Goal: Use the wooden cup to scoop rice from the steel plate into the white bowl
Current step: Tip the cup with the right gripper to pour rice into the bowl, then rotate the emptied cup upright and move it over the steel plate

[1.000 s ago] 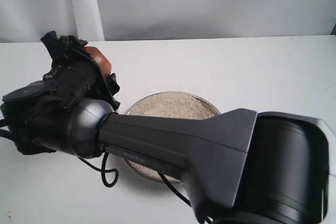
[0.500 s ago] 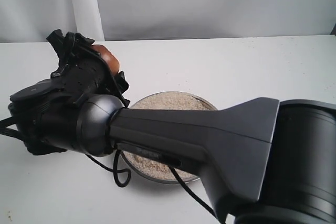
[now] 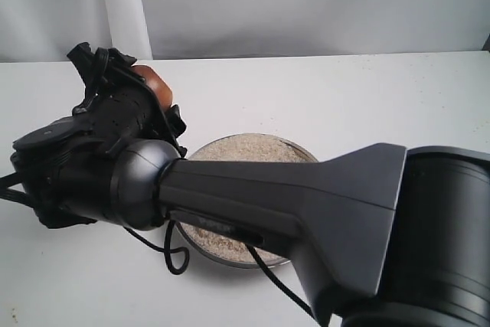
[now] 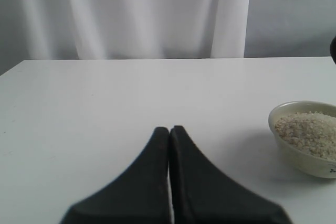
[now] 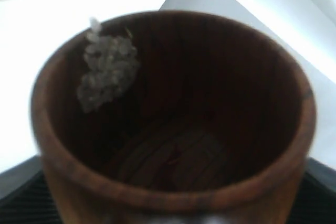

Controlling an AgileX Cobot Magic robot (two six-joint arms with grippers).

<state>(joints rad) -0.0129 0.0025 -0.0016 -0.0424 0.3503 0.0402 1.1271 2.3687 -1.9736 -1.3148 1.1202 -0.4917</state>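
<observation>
"Starting at the left, what has the right gripper [image 3: 130, 91] got?"

"The cup [image 3: 153, 82], jaws wide around it, held up left of the plate [image 3: 310, 156]. Its wrist view shows the cup nearly empty, with one clump of rice [image 5: 107, 72] on the inner wall."

"And the left gripper [image 4: 169, 136]?"

"Jaws pressed together, holding nothing, well above the table [image 4: 105, 93]. The bowl [image 4: 299, 163] sits near it, with rice close to its rim."

"What could go wrong?"

"I'd say that clump could drop on the table as the cup swings toward the plate. The cable [image 3: 174, 256] loops just beside the plate's rim and might snag it, spilling rice. The bowl also looks nearly full, so another scoop may overflow."
</observation>
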